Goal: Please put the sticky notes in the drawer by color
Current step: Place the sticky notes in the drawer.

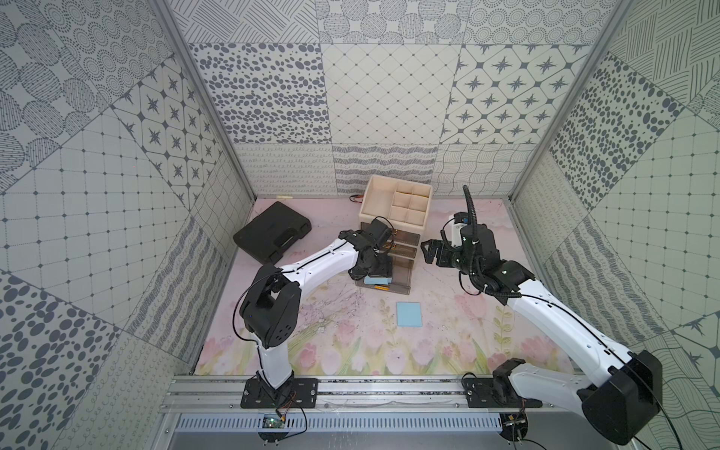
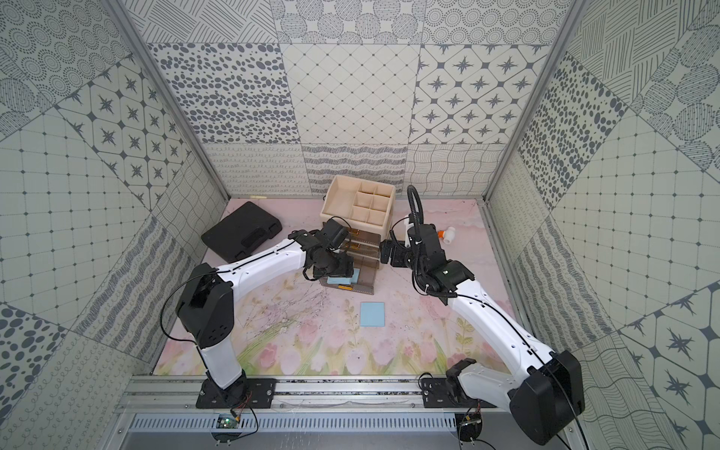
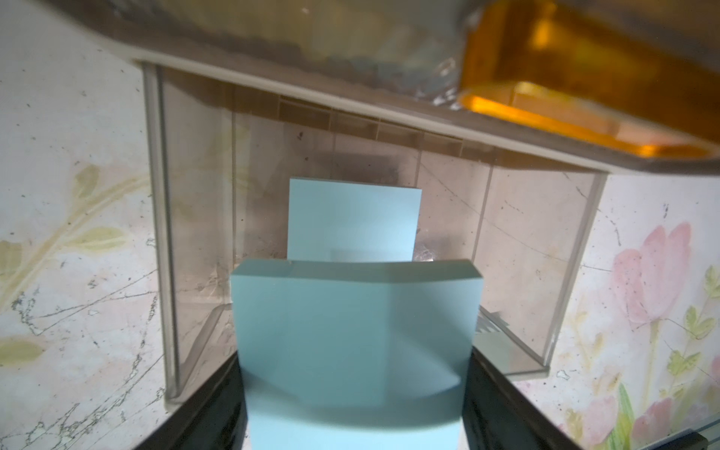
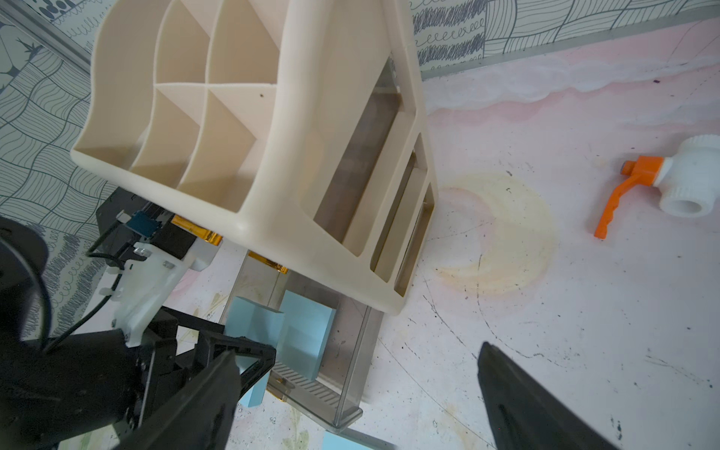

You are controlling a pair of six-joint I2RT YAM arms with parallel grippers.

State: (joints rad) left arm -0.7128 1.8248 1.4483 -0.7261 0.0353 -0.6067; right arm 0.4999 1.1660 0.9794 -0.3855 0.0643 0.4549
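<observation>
Left gripper (image 1: 373, 276): closed on the held blue pad (image 3: 350, 331); my fingers (image 3: 212, 401) press two opposite edges, and the pad bows between them.
Held blue pad, place: above the front part of the bottom drawer (image 1: 403, 272); I cannot tell whether it touches the drawer floor.
Bottom drawer: translucent grey, pulled out of the cabinet (image 1: 383, 225) toward the front edge of the surface (image 1: 350, 350), farther out than the two drawers above it.
Stowed blue pad (image 3: 352, 218): lying on the bottom drawer's floor, behind the held one, nearer the cabinet.
Loose blue pad (image 1: 409, 314): flat on the surface near its middle, just in front of the open drawer, not touching it.
Cabinet: cream, divided tray on top, standing at the middle of the back edge.
Right gripper (image 1: 431, 252): jaws spread wide, nothing between them; it hovers beside the cabinet's right side, apart from it.
Black case (image 1: 272, 232): closed, lying flat toward the back left corner.
White valve (image 4: 682, 175): orange lever, lying near the back edge, right of the cabinet.
</observation>
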